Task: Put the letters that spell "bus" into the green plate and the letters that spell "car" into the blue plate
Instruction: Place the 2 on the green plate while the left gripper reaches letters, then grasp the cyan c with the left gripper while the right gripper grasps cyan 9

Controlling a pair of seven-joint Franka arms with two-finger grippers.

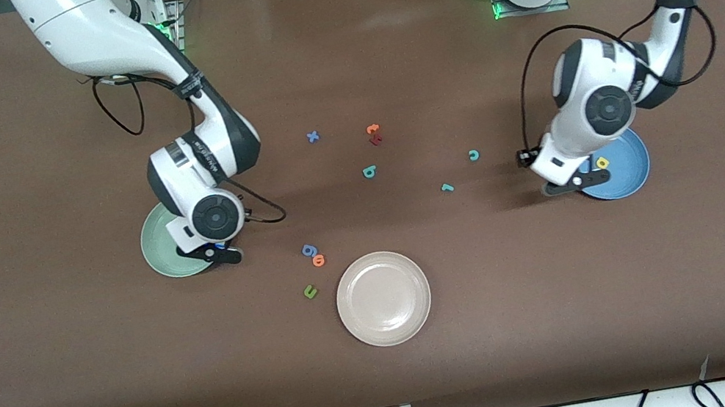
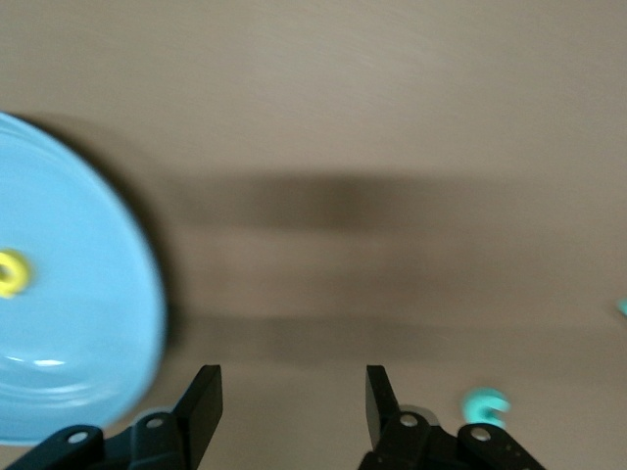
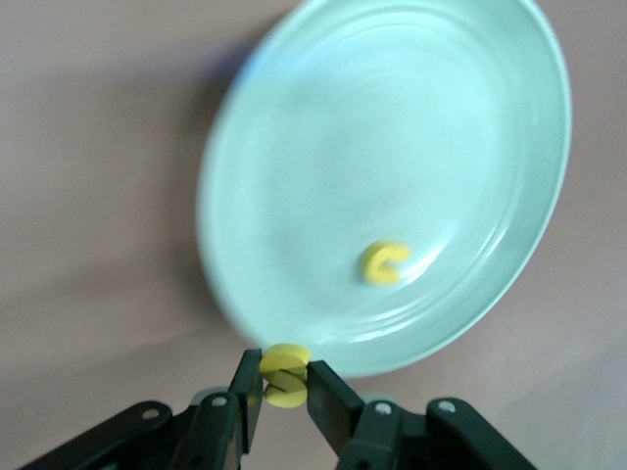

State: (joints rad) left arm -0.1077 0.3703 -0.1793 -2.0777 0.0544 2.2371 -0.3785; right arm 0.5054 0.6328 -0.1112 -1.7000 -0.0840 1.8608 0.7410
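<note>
Plates first: the beige plate lies nearest. Over the green plate's rim, the right gripper pinches a yellow letter; another lies inside. The left gripper, fingers spread and empty, hangs beside the blue plate holding a yellow "a".

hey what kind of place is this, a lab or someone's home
Most likely a robotics lab: two robot arms bolted along a brown table, loose cables along its edge, and foam letters and plates, like the beige-white plate, set out for sorting.

The green plate under the right pincer looks smooth and glossy; the blue plate likewise shines. The brown surface is matt.
</note>
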